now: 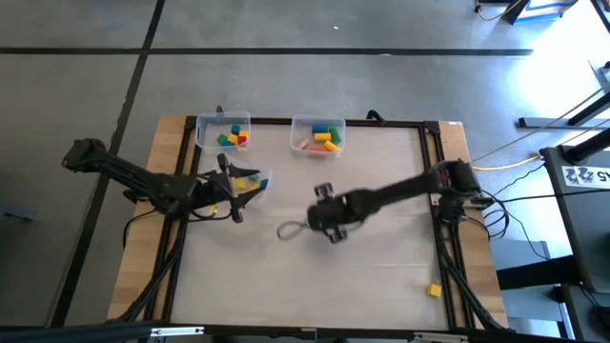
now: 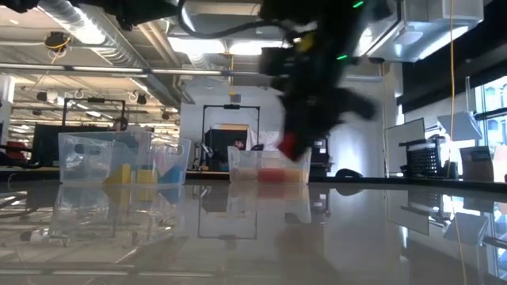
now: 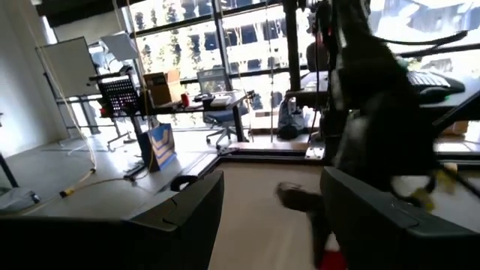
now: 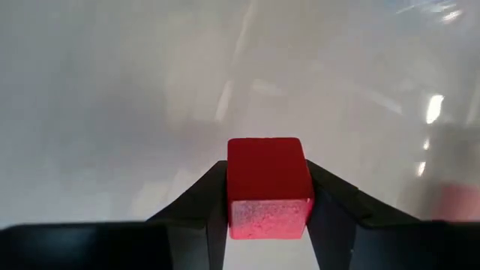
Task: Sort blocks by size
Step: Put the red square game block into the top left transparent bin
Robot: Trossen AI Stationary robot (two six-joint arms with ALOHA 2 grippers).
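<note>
Red block: small wooden cube, solid red, flat faces with slightly rounded edges; the near face looks paler and speckled. Clamped between the two dark fingers of the right gripper, one finger on each side face, clear of the table below it.
Right gripper: clenched on the red block, held above the middle of the table, in front of the right-hand bin. In the low view the red block shows at the gripper's tip, above the table.
Left gripper: fingers spread wide, nothing between them in the left wrist view; it sits at the third clear bin, in front of the left-hand bin.
Left-hand bin: clear plastic, at the table's far edge; holds blocks in yellow, green, blue and red.
Right-hand bin: clear plastic, beside the left-hand bin along the far edge; holds yellow, green, blue and pale red or tan blocks.
Third clear bin: contains at least a yellow block; part of it is hidden by the left arm.
Loose yellow block: lies alone near the table's front right corner, well apart from the right-hand bin.
Table: pale top, dark frame, wooden side boards.
</note>
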